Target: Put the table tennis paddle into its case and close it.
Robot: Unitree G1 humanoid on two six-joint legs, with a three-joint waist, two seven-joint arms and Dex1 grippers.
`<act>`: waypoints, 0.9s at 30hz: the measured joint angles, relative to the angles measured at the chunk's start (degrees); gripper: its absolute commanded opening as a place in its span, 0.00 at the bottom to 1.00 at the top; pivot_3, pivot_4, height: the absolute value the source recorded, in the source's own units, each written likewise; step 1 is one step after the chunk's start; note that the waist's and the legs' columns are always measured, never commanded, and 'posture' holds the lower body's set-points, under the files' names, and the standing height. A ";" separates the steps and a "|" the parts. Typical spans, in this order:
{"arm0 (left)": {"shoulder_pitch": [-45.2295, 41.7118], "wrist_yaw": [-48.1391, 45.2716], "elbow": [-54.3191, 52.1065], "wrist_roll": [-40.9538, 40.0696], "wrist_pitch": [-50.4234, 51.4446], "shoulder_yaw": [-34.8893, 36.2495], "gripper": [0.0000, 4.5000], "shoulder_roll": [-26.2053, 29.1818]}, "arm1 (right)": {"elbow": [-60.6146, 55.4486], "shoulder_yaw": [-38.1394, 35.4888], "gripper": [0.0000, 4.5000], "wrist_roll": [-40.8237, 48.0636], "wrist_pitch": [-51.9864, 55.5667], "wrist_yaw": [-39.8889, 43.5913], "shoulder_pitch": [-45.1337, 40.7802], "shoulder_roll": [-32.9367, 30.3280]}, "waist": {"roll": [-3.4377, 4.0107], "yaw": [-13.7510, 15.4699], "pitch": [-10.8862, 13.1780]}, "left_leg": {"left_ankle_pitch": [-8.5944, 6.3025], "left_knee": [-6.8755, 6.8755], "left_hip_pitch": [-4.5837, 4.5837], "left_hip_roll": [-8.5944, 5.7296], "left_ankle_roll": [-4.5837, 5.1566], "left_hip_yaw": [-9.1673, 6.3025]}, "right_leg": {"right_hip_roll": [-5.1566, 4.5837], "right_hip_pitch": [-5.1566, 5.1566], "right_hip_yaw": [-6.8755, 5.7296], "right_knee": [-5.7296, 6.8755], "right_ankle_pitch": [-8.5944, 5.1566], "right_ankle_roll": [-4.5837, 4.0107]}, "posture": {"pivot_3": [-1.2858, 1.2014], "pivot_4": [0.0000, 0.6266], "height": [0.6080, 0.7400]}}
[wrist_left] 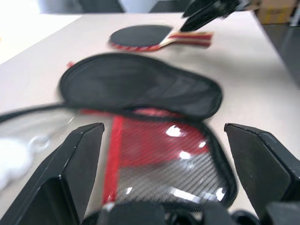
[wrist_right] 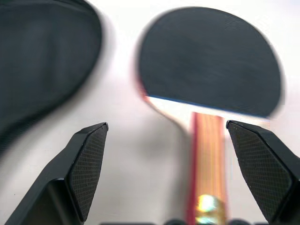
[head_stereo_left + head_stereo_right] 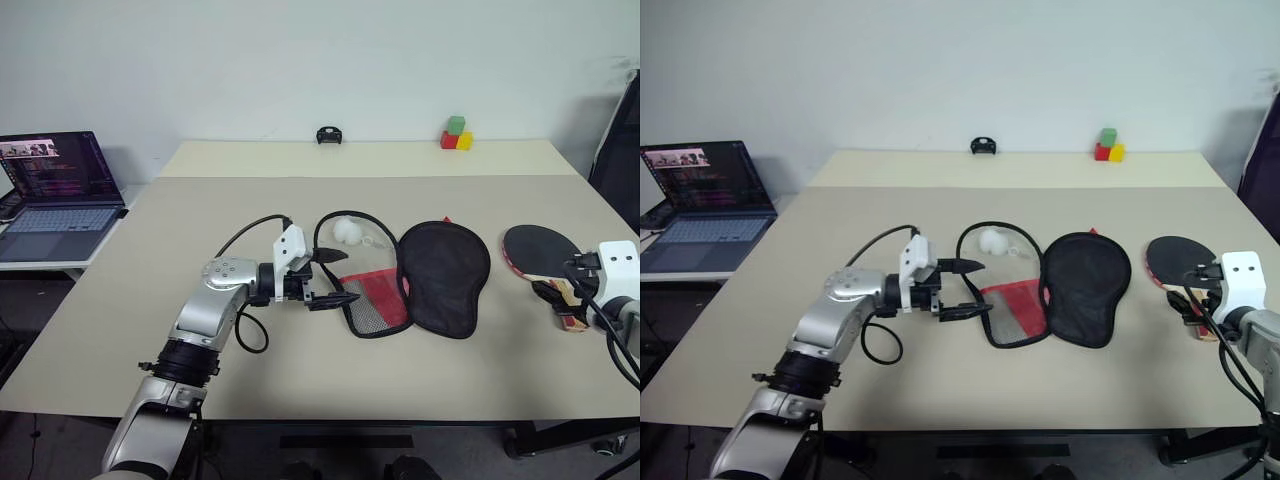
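Left gripper (image 3: 322,283) frame centre-left, jaws wide, holding nothing, at the unzipped case (image 3: 440,275); its wrist view shows the mesh pocket; right gripper (image 2: 166,173) spread, holding nothing, over table tennis paddle (image 3: 540,250) lying far right, black face up.

From the head, your paired eye views look forward and down across the table (image 3: 120,290), sharing nearly the same scene. Your left wrist camera sits low and close over the case (image 1: 154,140), facing the table tennis paddle (image 1: 145,36); your right wrist camera looks down on that paddle from just above.
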 measured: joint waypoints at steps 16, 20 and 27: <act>-6.05 -2.57 1.60 -0.32 -0.22 -2.17 1.00 -4.80 | 20.86 3.43 0.99 -2.73 -9.20 1.98 -7.51 -0.02 | 0.01 -0.17 -0.01 | 0.03 0.01 0.07 0.00 0.04 0.10 | 0.02 0.04 0.02 0.02 0.00 0.00 | 0.52 0.24 1.00; -6.05 -2.59 2.33 -0.12 -1.17 -2.17 1.00 -4.78 | 24.05 6.91 0.99 -4.71 -11.88 2.80 -9.60 0.00 | 0.01 -0.15 -0.01 | 0.04 0.02 0.06 0.00 0.04 0.08 | 0.01 0.04 0.02 0.02 0.00 0.00 | 0.52 0.24 1.00; -6.02 -2.37 2.56 -0.01 -1.33 -2.16 1.00 -4.48 | 26.69 8.98 0.99 -6.71 -13.01 2.78 -11.36 0.06 | -0.01 -0.30 -0.02 | 0.04 0.05 0.17 0.01 0.04 0.10 | 0.01 0.16 0.03 0.03 0.01 0.00 | 0.52 0.24 1.00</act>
